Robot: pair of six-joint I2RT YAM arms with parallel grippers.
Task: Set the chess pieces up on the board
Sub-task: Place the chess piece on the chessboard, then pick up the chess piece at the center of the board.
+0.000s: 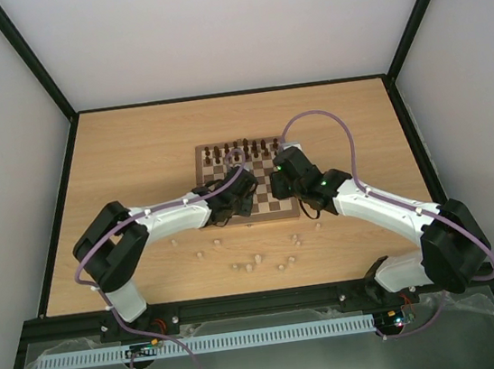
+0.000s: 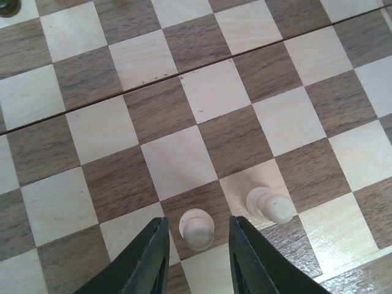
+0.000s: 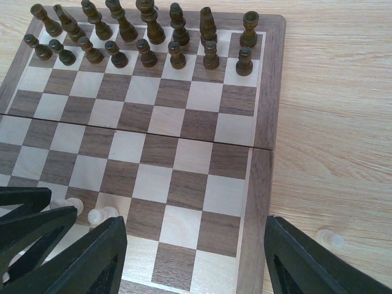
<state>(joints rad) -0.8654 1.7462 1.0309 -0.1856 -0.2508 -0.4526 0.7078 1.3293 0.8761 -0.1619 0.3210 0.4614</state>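
A pale pawn point(image 2: 196, 229) on the board point(image 2: 214, 92) is seen between the spread fingers of the left gripper point(image 2: 198, 223) and is not touched. The right gripper point(image 3: 196, 223) is held spread wide over the board.

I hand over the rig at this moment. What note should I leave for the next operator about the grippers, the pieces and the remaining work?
Left gripper: open, one finger on each side of a pale pawn that stands on a dark square; a gap shows on both sides.
Right gripper: open and empty, above the near right part of the board.
Done: two pale pieces are on the board, the pawn and its neighbour. The dark pieces fill the far two rows.
Left: about ten pale pieces lie loose on the table in front of the board and need placing.
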